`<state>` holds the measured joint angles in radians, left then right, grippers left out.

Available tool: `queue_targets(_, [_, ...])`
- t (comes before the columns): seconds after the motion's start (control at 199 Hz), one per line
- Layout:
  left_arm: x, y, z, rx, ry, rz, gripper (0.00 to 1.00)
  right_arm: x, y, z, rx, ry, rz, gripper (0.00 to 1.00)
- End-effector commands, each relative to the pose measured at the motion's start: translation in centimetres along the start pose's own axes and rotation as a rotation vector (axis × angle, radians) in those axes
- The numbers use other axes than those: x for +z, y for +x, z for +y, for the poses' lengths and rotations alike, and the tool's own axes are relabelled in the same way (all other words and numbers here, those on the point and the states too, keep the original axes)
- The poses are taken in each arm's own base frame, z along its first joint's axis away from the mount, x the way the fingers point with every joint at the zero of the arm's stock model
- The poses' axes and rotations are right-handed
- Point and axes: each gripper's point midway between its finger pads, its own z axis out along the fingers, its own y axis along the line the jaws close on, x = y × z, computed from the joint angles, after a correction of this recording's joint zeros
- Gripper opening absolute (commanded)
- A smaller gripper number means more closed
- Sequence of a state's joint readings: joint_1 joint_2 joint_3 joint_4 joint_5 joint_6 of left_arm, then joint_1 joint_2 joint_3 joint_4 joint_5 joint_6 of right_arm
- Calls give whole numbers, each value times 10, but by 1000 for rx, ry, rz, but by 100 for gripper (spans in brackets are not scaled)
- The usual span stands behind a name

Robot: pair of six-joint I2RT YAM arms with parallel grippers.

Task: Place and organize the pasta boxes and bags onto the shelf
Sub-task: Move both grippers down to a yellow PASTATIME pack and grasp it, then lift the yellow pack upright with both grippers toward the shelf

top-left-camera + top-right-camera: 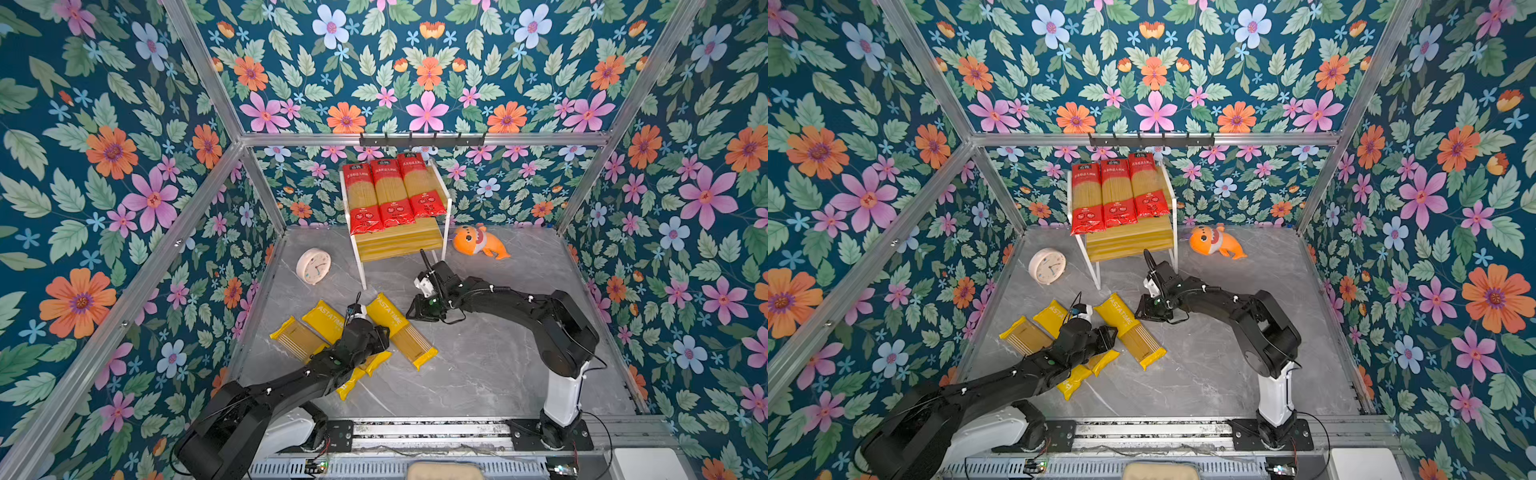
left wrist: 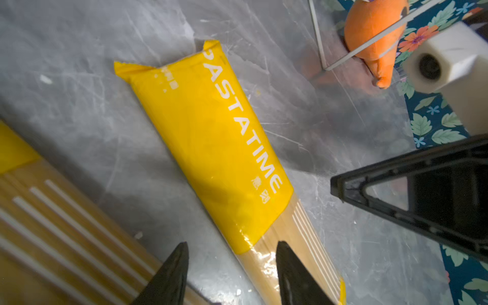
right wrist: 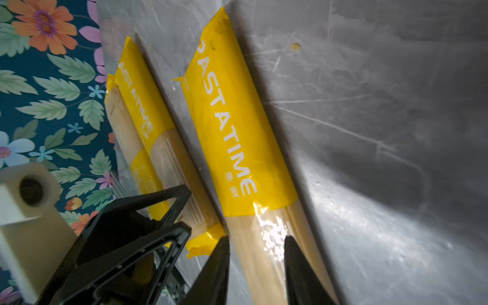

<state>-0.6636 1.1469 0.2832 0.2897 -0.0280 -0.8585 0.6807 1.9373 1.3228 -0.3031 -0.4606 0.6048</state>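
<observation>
On the left, right and far sides in both top views, floral wallpaper (image 1: 124,166) walls in a grey marble tabletop (image 1: 478,365). My left arm (image 1: 291,382) extends in from the lower left of the frame and my right arm (image 1: 519,307) from the lower right, both bent toward the middle of the table.

At upper centre, near the rear wall, stands the shelf (image 1: 399,245), with a white frame and pale wooden boards. Three red spaghetti packs (image 1: 390,195) lie side by side on its top board, their near ends hanging over the front edge. A black hook rail (image 1: 422,139) runs along the bar above it.

Three more packs lie flat on the table, left of centre in the lower half. The rightmost yellow pack (image 1: 395,318), marked PASTATIME, slants from upper left to lower right. The middle yellow pack (image 1: 324,320) and the leftmost yellow pack (image 1: 299,340) lie close together on the same slant, partly under my left arm.

An orange shark toy (image 1: 480,243) lies just right of the shelf, and a round cream clock (image 1: 313,266) leans to its left.

My left gripper (image 1: 382,334) hangs over the clear window of the rightmost yellow pack. In the left wrist view its fingers are spread, with table and pack showing between them, and they pinch nothing. My right gripper (image 1: 417,309) sits just beside that pack's printed end, on its right in the frame. Its fingers are parted too, and the right wrist view shows the pack's window in the gap. I cannot tell whether a fingertip touches the film.
</observation>
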Motion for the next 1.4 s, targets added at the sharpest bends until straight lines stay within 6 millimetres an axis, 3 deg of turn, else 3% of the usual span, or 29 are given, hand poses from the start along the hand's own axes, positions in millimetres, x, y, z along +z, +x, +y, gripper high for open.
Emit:
queue_targets(0.0, [2, -8, -4, -87, 39, -58, 55, 11, -1, -6, -62, 31, 35, 38])
queue_targets(0.19, [6, -5, 3, -99, 23, -60, 54, 36, 3, -8, -90, -1, 126, 40])
queue_targets(0.336, [11, -2, 5, -124, 37, -70, 51, 43, 4, -5, -116, -38, 145, 39])
queue_targets(0.501, [19, 3, 1, -137, 63, -46, 45, 45, 5, 4, -149, -117, 132, 26])
queue_targets(0.657, [19, -1, -4, -126, 73, -56, 44, 32, 3, 17, -197, -191, 61, 12])
queue_targets(0.792, [17, -9, -12, -115, 96, -67, 44, 16, -1, 25, -210, -236, -4, 5])
queue_targets(0.942, [9, -28, -38, -91, 182, -105, 47, -17, -8, 30, -219, -286, -127, 0])
queue_targets(1.113, [-23, -60, -69, 34, 370, -257, 55, -64, -12, 39, -308, -313, -335, 0])
queue_targets(1.183, [-35, -69, -85, 92, 441, -283, 57, -90, -13, 52, -364, -338, -420, 0])
queue_targets(1.308, [-51, -71, -122, 199, 601, -269, 59, -116, -14, 61, -438, -342, -528, 0])
queue_targets(1.399, [-60, -68, -136, 226, 685, -266, 59, -137, -16, 67, -504, -339, -613, 0])
